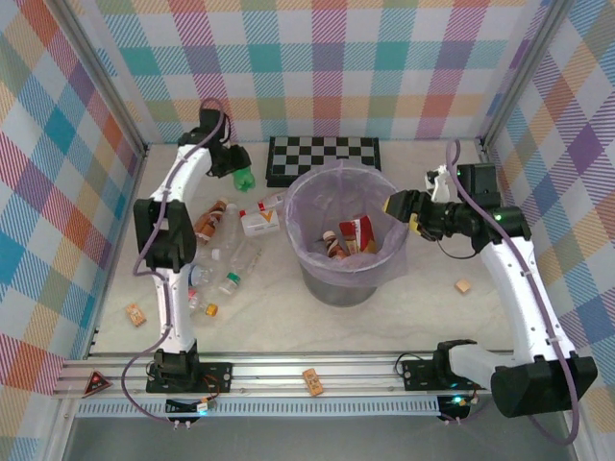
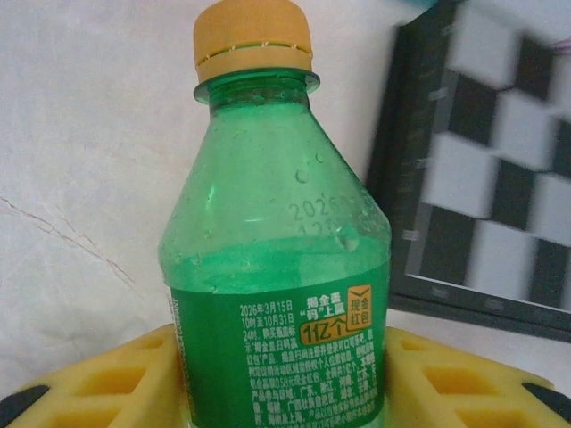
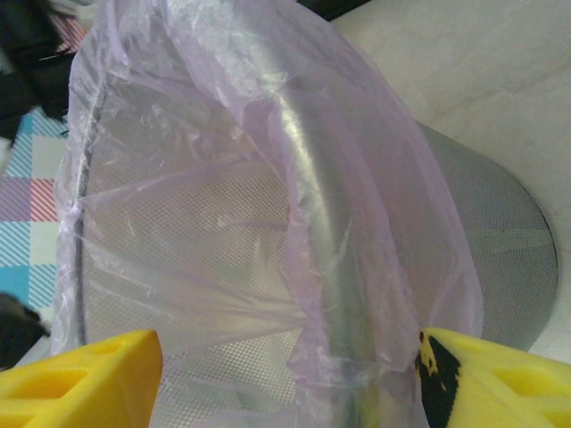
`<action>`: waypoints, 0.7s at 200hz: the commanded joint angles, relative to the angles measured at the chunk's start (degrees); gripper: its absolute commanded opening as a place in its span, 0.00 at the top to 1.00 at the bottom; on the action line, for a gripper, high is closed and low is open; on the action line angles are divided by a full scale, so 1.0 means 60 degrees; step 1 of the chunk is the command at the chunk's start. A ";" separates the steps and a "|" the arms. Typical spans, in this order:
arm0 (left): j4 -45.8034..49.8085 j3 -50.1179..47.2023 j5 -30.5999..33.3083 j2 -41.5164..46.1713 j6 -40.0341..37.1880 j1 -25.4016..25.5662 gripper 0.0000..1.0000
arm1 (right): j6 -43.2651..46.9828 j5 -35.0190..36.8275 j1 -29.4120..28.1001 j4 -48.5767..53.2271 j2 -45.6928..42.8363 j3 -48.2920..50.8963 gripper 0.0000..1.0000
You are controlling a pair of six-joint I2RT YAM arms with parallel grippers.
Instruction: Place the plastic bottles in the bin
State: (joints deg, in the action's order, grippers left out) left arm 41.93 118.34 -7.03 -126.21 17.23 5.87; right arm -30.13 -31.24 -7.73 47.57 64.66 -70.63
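Observation:
A green plastic bottle [image 2: 277,267] with an orange-yellow cap stands between my left gripper's yellow fingers [image 2: 116,383], which press against both its sides. From above, that left gripper [image 1: 235,165] holds the green bottle [image 1: 244,178] at the far left, beside the checkerboard. Several more plastic bottles [image 1: 229,252], clear and amber, lie left of the bin [image 1: 298,206], a grey bucket lined with a lavender bag. One bottle lies inside it. My right gripper [image 1: 396,205] hangs open at the bin's right rim. The rim [image 3: 321,223] runs between its spread fingers [image 3: 80,374].
A black-and-white checkerboard [image 1: 324,154] lies flat behind the bin, close to the green bottle. Small tan blocks sit at the left [image 1: 135,314], at the right [image 1: 464,285] and on the front rail [image 1: 312,380]. Plaid walls close in the table on three sides.

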 commanded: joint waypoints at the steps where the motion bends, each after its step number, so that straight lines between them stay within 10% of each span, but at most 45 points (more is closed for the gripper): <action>1: 0.0044 -0.0272 -0.0829 0.1581 0.0196 0.0101 0.52 | -0.0719 0.0208 -0.0402 -0.0679 -0.0150 0.0063 0.25; 140: 0.2963 -0.0034 0.1702 0.6063 0.1649 0.5083 0.94 | -0.0028 0.0696 -0.0880 -0.0360 0.0306 -0.0432 0.21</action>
State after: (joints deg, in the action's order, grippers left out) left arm 55.16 117.71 -2.52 -89.06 23.68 32.45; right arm -32.03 -26.22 -12.14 45.47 66.17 -71.13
